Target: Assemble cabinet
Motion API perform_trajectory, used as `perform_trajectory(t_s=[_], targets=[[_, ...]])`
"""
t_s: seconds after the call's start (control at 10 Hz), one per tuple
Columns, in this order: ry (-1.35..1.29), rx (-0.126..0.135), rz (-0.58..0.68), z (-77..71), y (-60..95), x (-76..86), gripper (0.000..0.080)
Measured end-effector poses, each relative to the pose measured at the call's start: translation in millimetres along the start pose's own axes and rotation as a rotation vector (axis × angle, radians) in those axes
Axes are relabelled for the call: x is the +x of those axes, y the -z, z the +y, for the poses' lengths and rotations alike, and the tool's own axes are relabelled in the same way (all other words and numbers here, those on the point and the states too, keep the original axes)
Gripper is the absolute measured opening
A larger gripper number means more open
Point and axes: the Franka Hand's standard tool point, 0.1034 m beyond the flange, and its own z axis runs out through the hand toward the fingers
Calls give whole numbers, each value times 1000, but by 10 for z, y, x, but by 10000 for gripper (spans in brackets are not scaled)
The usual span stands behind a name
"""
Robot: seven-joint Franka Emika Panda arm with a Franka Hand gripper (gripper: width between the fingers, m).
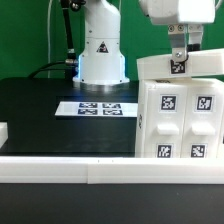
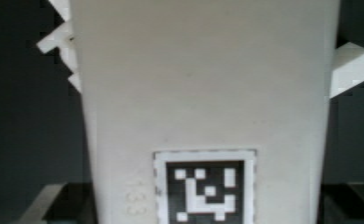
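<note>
The cabinet is a big white box with several black-and-white tags. It stands on the black table at the exterior view's right. My gripper comes down from above and is shut on a long white block that carries more than one tag. The block sits slightly tilted right at the top of the box; I cannot tell whether they touch. In the wrist view the block fills the picture, with one tag low down. My gripper has a dark finger at each long edge. White bits of the box show past the block.
The marker board lies flat mid-table in front of the robot base. A white rail runs along the front edge. A small white piece sits at the exterior view's far left.
</note>
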Motion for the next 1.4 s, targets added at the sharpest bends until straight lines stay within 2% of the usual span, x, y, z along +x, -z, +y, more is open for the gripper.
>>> perform_trajectory(t_s=[0.4,0.9,1.4], targets=[[-244,0,0,2,1,-1,560],[-763,-18,28,6,-18,0,560],[-1223,-14,39,13,-18,5,560]])
